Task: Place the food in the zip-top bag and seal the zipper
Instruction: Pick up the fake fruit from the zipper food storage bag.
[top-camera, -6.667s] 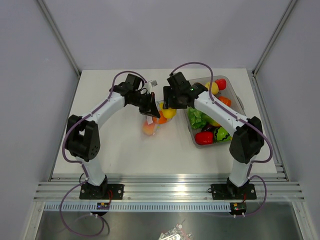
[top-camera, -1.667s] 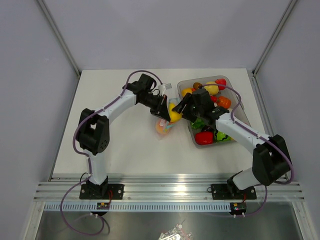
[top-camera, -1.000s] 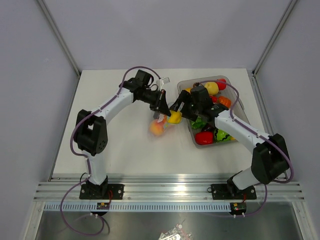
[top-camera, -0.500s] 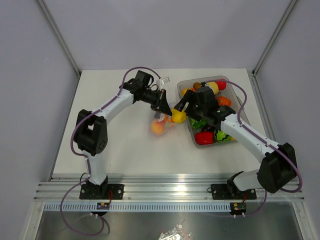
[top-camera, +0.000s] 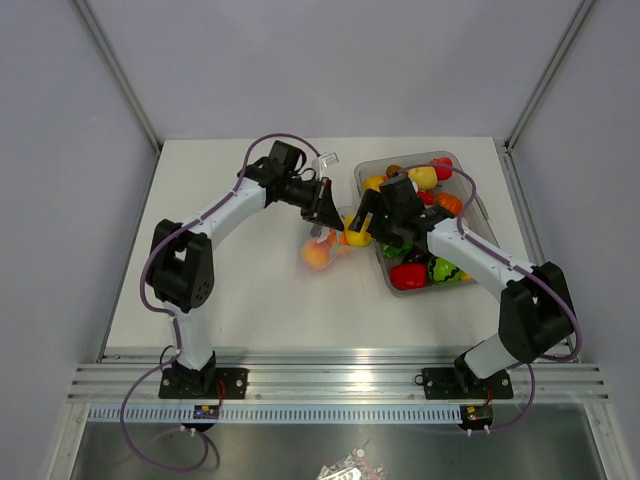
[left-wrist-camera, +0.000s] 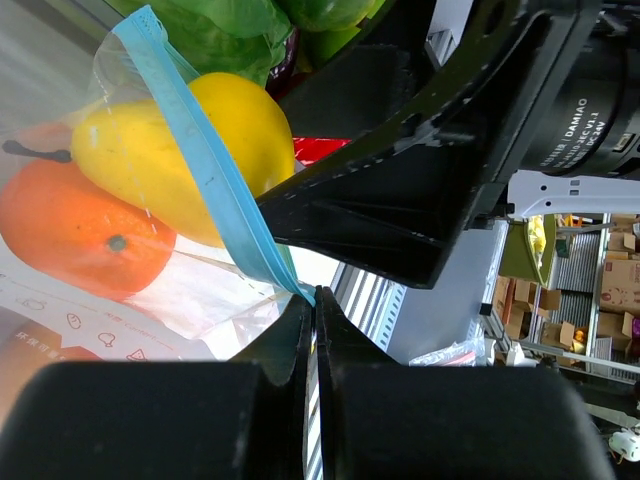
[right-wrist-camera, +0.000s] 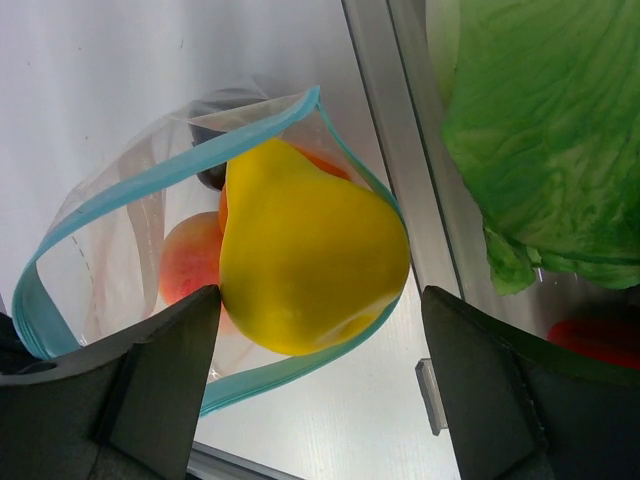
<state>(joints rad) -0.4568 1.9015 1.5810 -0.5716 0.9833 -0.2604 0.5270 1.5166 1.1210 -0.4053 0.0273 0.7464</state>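
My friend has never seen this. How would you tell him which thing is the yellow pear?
On the white table, just left of the clear tray of toy food, is a clear bag with a light blue strip round its mouth. The yellow pear sits in that mouth. It is the only yellow piece in the bag; its neighbours are an orange and a peach.

Seen from above, the zip-top bag (right-wrist-camera: 110, 250) lies on the table (top-camera: 230, 290) just beside the tray (right-wrist-camera: 395, 140), at its 9 o'clock. The pear (right-wrist-camera: 305, 265) sits in the bag's mouth. The peach (right-wrist-camera: 190, 265) and orange (left-wrist-camera: 80, 235) lie deeper inside, seemingly under it. The lettuce (right-wrist-camera: 540, 130) is in the tray. The left gripper (left-wrist-camera: 312, 300) meets the zipper (left-wrist-camera: 200, 170) at the bag's 12 o'clock.
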